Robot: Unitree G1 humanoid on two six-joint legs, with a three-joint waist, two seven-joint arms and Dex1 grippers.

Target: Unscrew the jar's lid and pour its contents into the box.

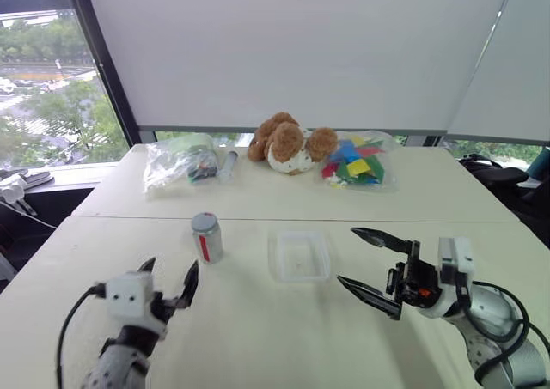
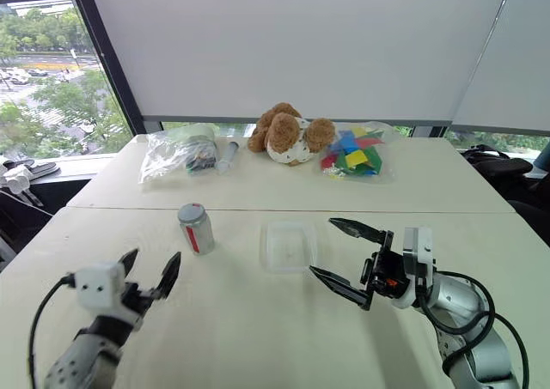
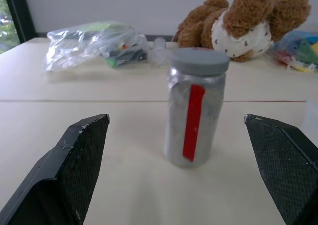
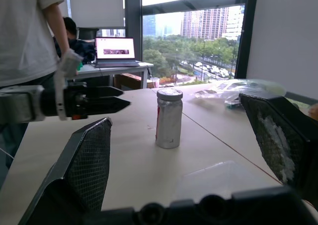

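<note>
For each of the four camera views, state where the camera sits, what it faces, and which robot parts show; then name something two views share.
Head pair, left and right eye: look down on the pale table, the open left gripper and open right gripper.
Left wrist: faces the silvery jar with a red stripe and its grey screw lid, between its black fingers.
Right wrist: faces the jar, the left gripper and a person.
Shared: jar, brown plush dog, clear shallow plastic box.

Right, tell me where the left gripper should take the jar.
Probably round the body, below the lid, coming in level from the near side. The jar stands upright and apart from the box, and the open left gripper already faces it.
</note>
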